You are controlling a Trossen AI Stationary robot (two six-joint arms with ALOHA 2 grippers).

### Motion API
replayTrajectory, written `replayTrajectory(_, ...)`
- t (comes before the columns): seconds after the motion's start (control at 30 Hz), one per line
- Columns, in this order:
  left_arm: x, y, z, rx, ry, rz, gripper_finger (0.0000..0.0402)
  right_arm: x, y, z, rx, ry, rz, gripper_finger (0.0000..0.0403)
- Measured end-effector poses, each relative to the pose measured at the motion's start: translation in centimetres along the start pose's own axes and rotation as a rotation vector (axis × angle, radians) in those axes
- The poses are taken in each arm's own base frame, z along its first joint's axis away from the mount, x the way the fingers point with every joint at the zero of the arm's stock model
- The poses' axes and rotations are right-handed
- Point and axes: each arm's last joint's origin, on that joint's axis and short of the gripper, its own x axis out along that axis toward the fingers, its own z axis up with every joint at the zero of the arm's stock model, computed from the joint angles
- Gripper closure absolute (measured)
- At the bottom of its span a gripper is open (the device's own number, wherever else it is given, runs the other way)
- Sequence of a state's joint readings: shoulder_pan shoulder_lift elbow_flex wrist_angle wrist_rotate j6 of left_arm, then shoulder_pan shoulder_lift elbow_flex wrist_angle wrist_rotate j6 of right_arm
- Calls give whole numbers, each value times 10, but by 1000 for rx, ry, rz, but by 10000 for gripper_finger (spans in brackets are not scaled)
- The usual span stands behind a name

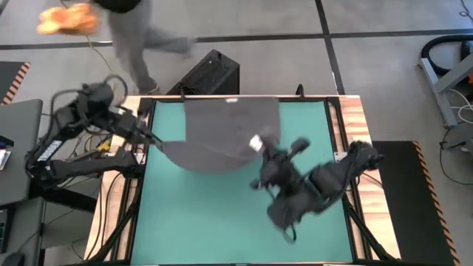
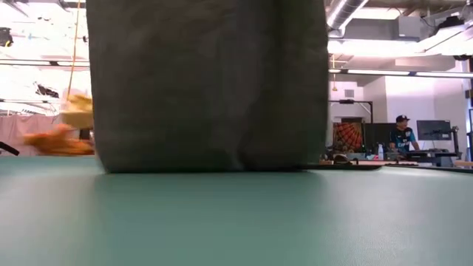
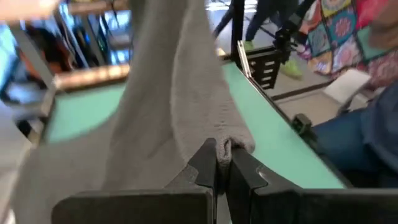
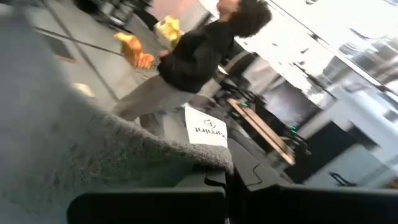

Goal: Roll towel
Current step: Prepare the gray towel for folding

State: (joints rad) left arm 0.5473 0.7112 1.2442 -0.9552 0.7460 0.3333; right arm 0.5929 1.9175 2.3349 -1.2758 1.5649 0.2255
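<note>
towel point(image 1: 222, 133) between both arms' fingers point(image 3: 205, 165)

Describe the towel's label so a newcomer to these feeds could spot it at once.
Start at the green table; the grey towel covers its far middle, pinched by the left end effector at one edge and the right end effector at another. Beside the right end effector sits the label, a small white tag with print, the larger white spot on the cloth.

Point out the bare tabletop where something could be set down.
Bare green lies along the near edge of the table, below the towel. The far half is crowded: the left gripper and right gripper both hold the towel raised.
</note>
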Motion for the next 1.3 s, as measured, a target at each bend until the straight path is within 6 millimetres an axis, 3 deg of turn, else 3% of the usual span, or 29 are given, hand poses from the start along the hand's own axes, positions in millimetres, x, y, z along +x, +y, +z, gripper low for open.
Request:
replayTrajectory(0.13,7,-11,-38,-145,-18,-25,401,-13,40,-12,-1,1,79,394)
replayTrajectory(0.27,1,-25,-61,-212,-101,13,401,-16,77,-29,-13,48,141,394)
replayTrajectory(0.4,-15,-39,-74,-271,-210,90,401,-6,97,-48,52,206,230,394)
replayTrajectory(0.5,-28,-50,-81,-266,-289,143,401,-1,100,-54,53,251,240,394)
replayTrajectory(0.63,-28,-52,-95,-311,-309,193,401,13,81,-59,153,332,238,394)
replayTrajectory(0.77,-9,-41,-111,-360,-267,202,401,24,68,-72,198,390,209,394)
replayTrajectory(0.87,7,-27,-111,-310,-306,246,401,34,69,-93,186,456,180,394)
replayTrajectory(0.97,16,-16,-108,-259,-317,348,401,48,58,-116,192,555,145,394)
replayTrajectory(1.13,37,3,-107,-260,-214,390,401,65,51,-161,159,655,41,394)
replayTrajectory(1.3,66,30,-108,-212,-97,502,401,70,37,-186,171,729,-7,394)
